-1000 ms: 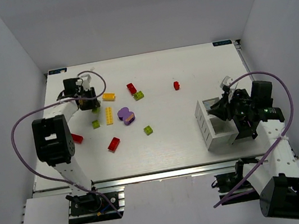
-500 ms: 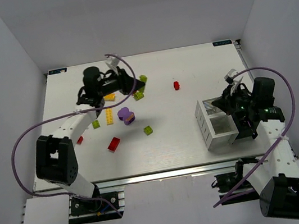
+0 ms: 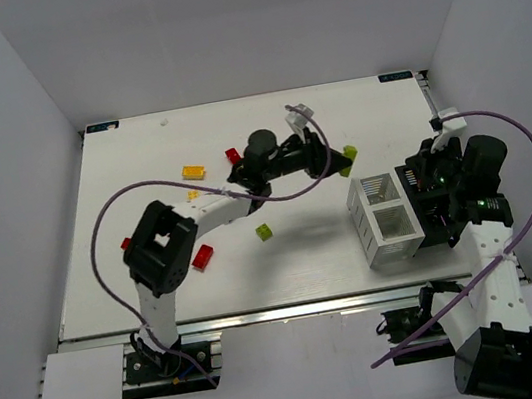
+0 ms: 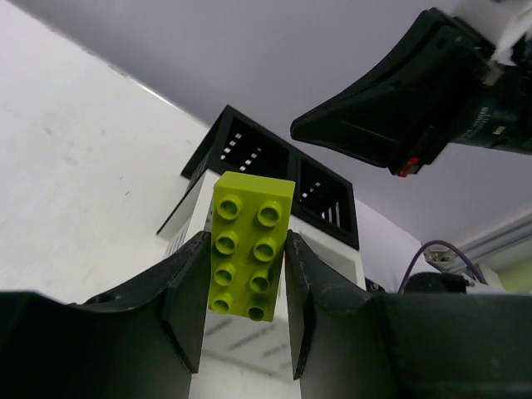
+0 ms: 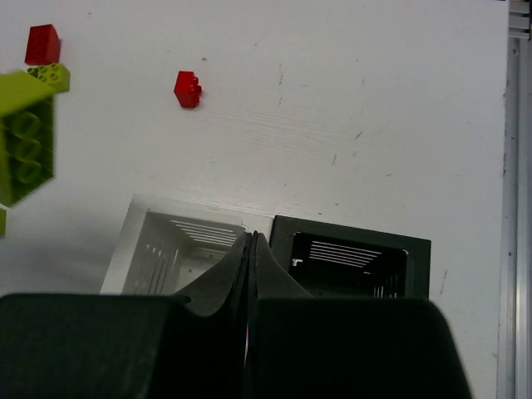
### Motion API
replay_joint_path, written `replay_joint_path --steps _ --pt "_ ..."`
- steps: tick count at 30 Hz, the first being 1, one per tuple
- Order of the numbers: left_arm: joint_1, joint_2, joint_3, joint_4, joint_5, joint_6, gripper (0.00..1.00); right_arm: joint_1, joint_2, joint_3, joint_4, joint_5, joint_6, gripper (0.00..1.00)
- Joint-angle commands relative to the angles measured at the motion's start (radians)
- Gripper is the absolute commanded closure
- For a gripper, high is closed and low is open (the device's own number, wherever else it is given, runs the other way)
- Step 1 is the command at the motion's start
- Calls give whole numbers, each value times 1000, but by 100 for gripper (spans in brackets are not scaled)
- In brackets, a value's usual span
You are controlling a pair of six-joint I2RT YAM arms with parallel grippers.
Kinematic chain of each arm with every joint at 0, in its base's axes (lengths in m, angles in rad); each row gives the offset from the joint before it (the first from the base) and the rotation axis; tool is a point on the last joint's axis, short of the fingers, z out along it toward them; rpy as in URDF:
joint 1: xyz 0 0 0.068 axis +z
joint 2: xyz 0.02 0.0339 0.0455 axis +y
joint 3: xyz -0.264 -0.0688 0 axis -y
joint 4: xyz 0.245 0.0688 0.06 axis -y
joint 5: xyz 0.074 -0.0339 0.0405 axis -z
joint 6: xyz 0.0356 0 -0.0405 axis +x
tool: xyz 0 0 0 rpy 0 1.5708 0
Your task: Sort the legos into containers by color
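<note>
Transport looks like the step in hand. The left pincer [image 4: 246, 278] is clamped on a lime green eight-stud plastic brick [image 4: 252, 223], one finger on each long side, so the brick juts past the fingertips and its far end is free to drop away cleanly. The brick is held in the air above the white counter [image 3: 295, 256], just short of the boxy four-compartment container block [image 3: 362, 223] with its slatted white side, and not yet over any opening.

The right pincer [image 5: 250, 246] has its fingers pressed together on nothing. It hangs over the block, above the wall between a white compartment [image 5: 166, 241] and a black compartment [image 5: 349, 253]. There it crowds the approach from above, so the left arm probably has to come in from the open white side.

Loose on the counter lie a red brick [image 3: 232, 154], a yellow-orange brick [image 3: 194, 171], a small lime brick [image 3: 264, 231], a second red brick [image 3: 202, 257] and a small red piece [image 5: 188, 89], all apart from the block. Which compartment takes green cannot be told.
</note>
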Motion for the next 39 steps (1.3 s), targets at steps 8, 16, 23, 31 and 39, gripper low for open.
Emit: replay_joint_path --steps 8,16,23,31,39 --pt "-151 244 356 -27 -115 33 100 -23 -29 -4 56 21 16 100" --pt "-178 274 381 -138 -133 91 98 -25 -32 -6 53 6 13 100" --pt "-178 267 373 -199 -161 114 56 -36 -33 -7 48 -22 10 100" --pt "-187 215 407 -204 -135 118 34 -52 -33 -13 45 -62 1 100" --pt "-144 -94 252 -286 -255 180 99 -62 -36 -1 -57 -415 -197 63"
